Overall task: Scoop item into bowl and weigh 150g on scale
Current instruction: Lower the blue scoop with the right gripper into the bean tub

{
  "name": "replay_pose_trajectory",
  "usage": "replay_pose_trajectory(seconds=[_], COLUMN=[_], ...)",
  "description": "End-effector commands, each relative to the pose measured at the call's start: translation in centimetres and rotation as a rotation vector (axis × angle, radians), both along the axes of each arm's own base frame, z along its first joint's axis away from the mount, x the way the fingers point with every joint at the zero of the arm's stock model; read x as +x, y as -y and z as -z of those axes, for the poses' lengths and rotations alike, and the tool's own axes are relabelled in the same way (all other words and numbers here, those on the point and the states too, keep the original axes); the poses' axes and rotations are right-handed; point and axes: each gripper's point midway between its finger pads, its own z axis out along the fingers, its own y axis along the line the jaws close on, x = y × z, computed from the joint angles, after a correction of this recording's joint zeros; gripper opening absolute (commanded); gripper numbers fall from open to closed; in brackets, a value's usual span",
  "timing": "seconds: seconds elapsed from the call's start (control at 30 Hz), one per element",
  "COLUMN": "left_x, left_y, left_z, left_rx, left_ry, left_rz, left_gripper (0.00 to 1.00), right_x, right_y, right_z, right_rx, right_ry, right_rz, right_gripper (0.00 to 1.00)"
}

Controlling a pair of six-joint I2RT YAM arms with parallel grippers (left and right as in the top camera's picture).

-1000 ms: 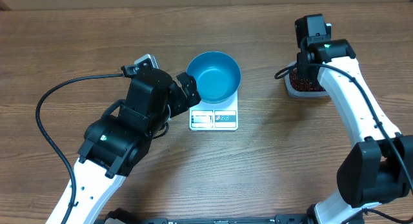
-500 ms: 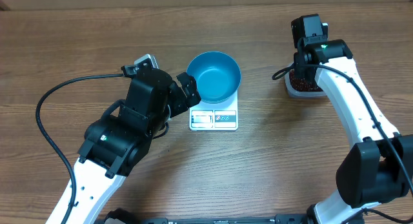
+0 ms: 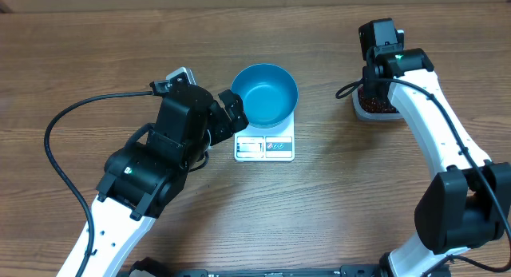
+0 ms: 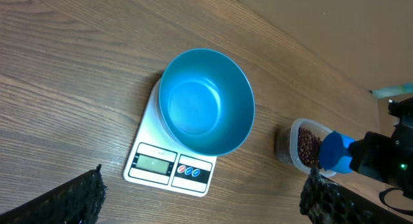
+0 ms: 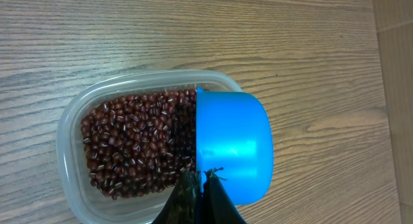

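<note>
The small flat white rectangular digital scale (image 3: 265,147) lies on the brown wooden table (image 3: 335,213). The deep round teal-blue bowl (image 3: 266,93) stands on its rear part, leaving the display and buttons uncovered. Just left of the scale hangs the left gripper (image 3: 230,111), its black fingers (image 4: 74,198) spread wide and grasping nothing. In its wrist view, bowl and scale sit between and beyond the two fingertips, apart from both. Well to the right of the scale stands the clear rounded-rectangle plastic tub (image 5: 68,130), which holds the loose heap of small dark red-brown beans (image 5: 129,146). Above it the right gripper (image 5: 197,185) is clenched on the small bright-blue plastic scoop (image 5: 232,146) (the handle is hidden behind the fingers). The scoop's cup lies over one end of the tub, right beside the beans, just ahead of the fingertips. Whether the cup touches the beans I cannot tell.
</note>
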Motion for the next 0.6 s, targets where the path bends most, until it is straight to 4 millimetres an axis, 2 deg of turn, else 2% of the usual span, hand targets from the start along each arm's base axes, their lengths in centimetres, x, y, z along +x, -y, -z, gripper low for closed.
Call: replay_pose_trajectory(seconds=[0.0,0.27,0.57], left_x=[0.2,0.2,0.2], left_y=[-0.2,-0.2,-0.2], left_z=[-1.1,-1.1,-1.1], left_rx=[0.008,0.008,0.008], left_ry=[0.036,0.036,0.036], left_rz=[0.001,0.001,0.001], left_gripper=[0.99,0.99,1.00], right_x=[0.8,0.8,0.8], right_y=[0.0,0.0,-0.7], right_z=[-1.0,0.8,1.3], right_rx=[-0.016,-0.020,0.027], right_ry=[0.030,-0.016,-0.024], right_rz=[0.001,0.005,-0.004], right_gripper=[0.04,0.04,0.04])
